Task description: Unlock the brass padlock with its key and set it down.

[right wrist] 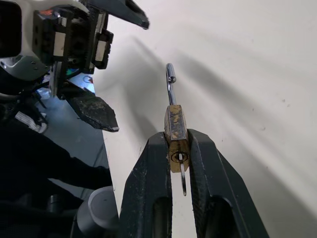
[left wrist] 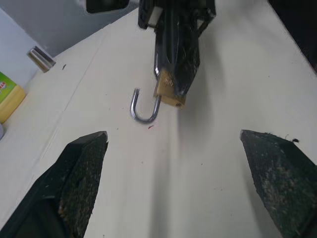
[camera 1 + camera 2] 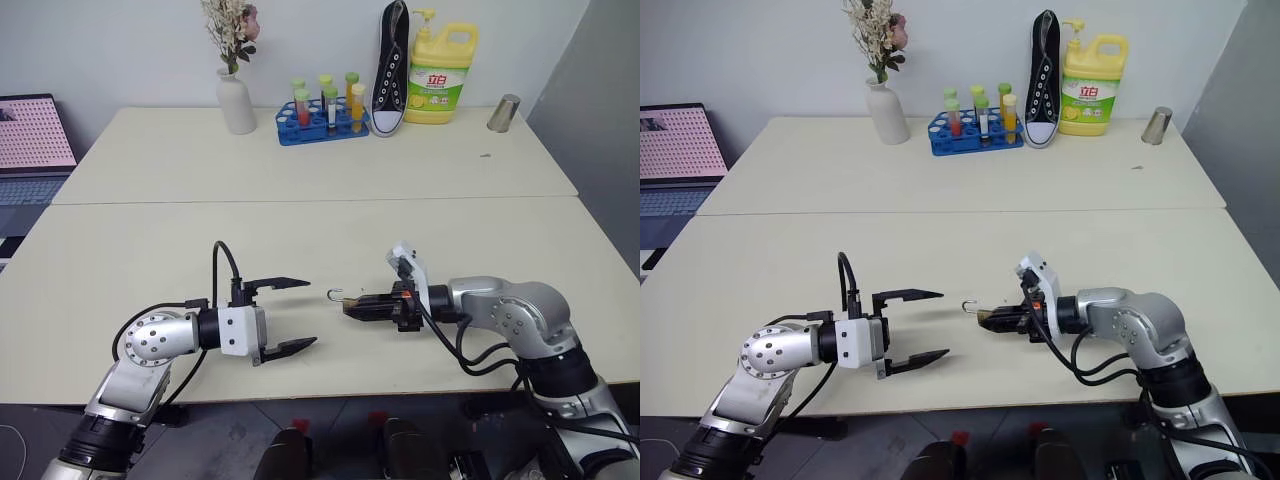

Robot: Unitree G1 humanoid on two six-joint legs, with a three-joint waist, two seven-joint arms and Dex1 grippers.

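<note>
My right gripper [image 3: 347, 308] is shut on the brass padlock [image 1: 176, 130], which it holds a little above the table [image 3: 300, 220] near the front edge. The silver shackle [image 2: 144, 112] has one end free of the body and points toward my left gripper. The key [image 1: 183, 179] sticks out of the keyhole between the right fingers [image 1: 148, 173]. My left gripper [image 3: 311, 312] is open with nothing in it, a short way left of the padlock and facing it.
Along the back of the table stand a white vase with flowers [image 3: 236, 98], a blue test tube rack [image 3: 322, 118], a black sneaker [image 3: 390, 70], a yellow detergent bottle [image 3: 444, 75] and a metal cup [image 3: 503, 113]. A laptop [image 3: 32, 150] sits at the far left.
</note>
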